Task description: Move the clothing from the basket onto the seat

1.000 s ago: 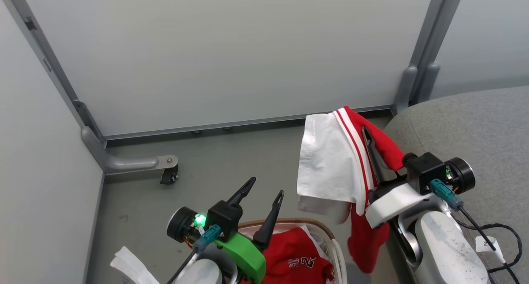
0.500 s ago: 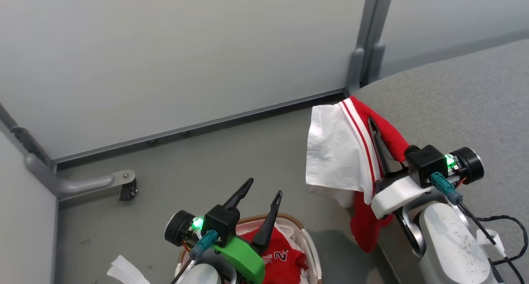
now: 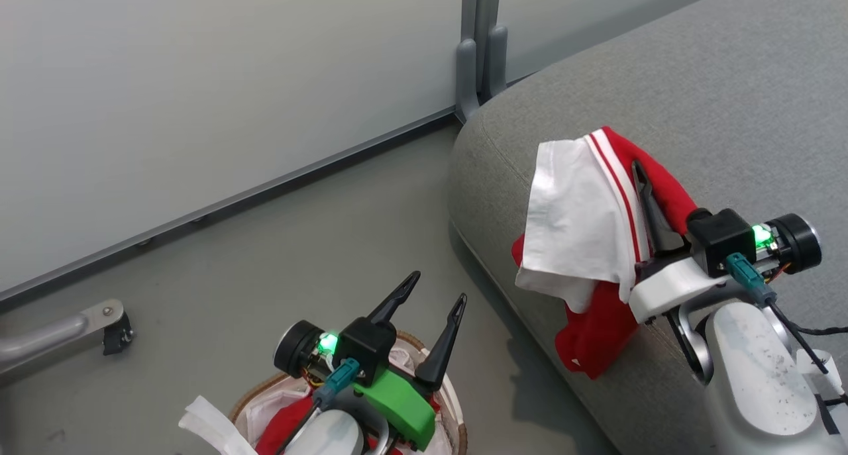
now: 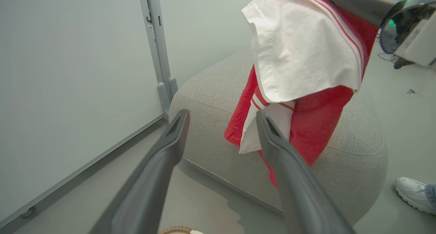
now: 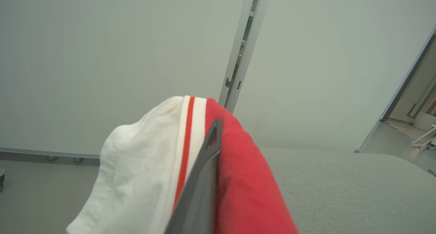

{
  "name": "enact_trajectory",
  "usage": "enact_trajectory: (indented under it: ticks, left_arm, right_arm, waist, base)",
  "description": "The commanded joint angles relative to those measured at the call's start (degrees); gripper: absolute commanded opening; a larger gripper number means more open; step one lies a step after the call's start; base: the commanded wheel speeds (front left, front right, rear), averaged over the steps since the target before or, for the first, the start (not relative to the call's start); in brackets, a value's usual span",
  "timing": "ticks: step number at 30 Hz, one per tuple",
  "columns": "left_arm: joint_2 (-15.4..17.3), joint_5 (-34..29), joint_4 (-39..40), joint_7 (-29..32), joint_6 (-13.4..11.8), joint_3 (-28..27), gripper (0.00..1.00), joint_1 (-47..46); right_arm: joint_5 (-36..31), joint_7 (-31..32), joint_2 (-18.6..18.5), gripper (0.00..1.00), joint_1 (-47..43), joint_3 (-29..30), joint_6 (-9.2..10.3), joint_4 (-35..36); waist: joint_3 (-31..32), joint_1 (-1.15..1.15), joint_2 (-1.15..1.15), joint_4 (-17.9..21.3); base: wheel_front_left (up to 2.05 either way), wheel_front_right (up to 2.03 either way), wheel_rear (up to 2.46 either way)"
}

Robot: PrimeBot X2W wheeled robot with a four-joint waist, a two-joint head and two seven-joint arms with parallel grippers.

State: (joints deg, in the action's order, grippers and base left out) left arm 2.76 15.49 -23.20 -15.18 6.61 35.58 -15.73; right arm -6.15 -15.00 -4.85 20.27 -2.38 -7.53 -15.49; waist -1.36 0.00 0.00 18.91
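My right gripper (image 3: 641, 180) is shut on a red garment (image 3: 596, 329) with white stripes and a white lining. The cloth drapes over the fingers and hangs past the rounded left edge of the grey seat (image 3: 695, 77). In the right wrist view the garment (image 5: 245, 166) wraps the gripper (image 5: 213, 131), with the seat (image 5: 340, 186) behind it. My left gripper (image 3: 437, 289) stands open and holds nothing, above the basket (image 3: 248, 402) at the bottom edge. More red clothing (image 3: 278, 425) lies in the basket. The left wrist view shows the open gripper (image 4: 221, 116) facing the hanging garment (image 4: 316, 118).
Pale partition walls with a grey post (image 3: 478, 44) stand behind the seat. A caster foot (image 3: 116, 326) sits on the grey floor (image 3: 265, 263) at the left. A person's white shoe (image 4: 414, 193) is on the floor beyond the seat.
The head camera has swung right, bringing much more of the seat into view. My right gripper has carried the garment from beside the seat to over its left edge. The left gripper stays open over the basket.
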Motion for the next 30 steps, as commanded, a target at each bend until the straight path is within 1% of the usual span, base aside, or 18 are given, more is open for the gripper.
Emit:
enact_trajectory:
  ticks: [1, 5, 6, 11, 17, 21, 24, 30]
  left_arm:
    - [0.24, -0.86, 0.22, 0.05, -0.04, -0.06, 1.00, -1.44]
    - [0.34, -2.46, 0.50, 0.05, 0.18, -0.97, 1.00, -3.00]
    - [0.43, -2.87, 0.67, 0.05, 0.25, -1.10, 1.00, -3.39]
    - [1.45, -4.63, 1.93, 0.04, 0.46, -1.17, 1.00, -5.92]
    - [2.80, -6.46, 2.92, 0.05, 0.81, 0.24, 1.00, -9.49]
    - [3.92, -7.23, 3.61, 0.05, 0.91, 0.98, 1.00, -11.89]
    - [4.51, -7.70, 3.93, 0.05, 0.86, 1.75, 1.00, -13.58]
    - [5.81, -8.33, 5.12, 0.05, 0.88, 2.22, 1.00, -15.81]
  right_arm:
    - [0.05, -0.28, -0.36, 0.00, 1.77, 0.25, 0.08, 0.48]
    - [-0.36, -0.29, -1.13, 0.00, 6.35, -0.30, 0.08, -0.85]
    - [-0.34, -0.28, -1.82, 0.00, 7.90, -0.44, 0.08, -1.33]
    - [-2.51, -0.28, -6.89, 0.00, 20.25, -1.72, 0.08, -4.11]
    - [-3.49, -0.25, -14.20, 0.00, 36.42, -0.99, 0.08, -8.60]
    - [-1.68, 0.12, -18.55, 0.00, 45.10, 0.48, 0.08, -12.38]
    - [-1.24, 0.31, -22.17, 0.00, 49.04, 2.53, 0.08, -14.97]
    - [-0.63, 0.06, -26.18, 0.00, 51.64, 6.21, 0.08, -21.75]
  waist:
    - [-3.51, 0.00, 0.00, 1.52]
    - [-7.16, 0.00, 0.00, 1.29]
    - [-8.08, 0.00, 0.00, 1.08]
    - [-13.71, 0.00, 0.00, -0.28]
    - [-20.83, 0.00, 0.00, -3.10]
    - [-24.84, 0.00, 0.00, -4.75]
    - [-27.89, 0.00, 0.00, -6.07]
    - [-32.82, 0.00, 0.00, -7.37]
  base:
    - [0.00, 0.00, 0.00]
    - [0.00, 0.00, 0.00]
    - [0.00, 0.00, 0.00]
    - [0.00, 0.00, 0.00]
    - [0.00, 0.00, 0.00]
    - [0.00, 0.00, 0.00]
    - [0.00, 0.00, 0.00]
    - [0.00, 0.00, 0.00]
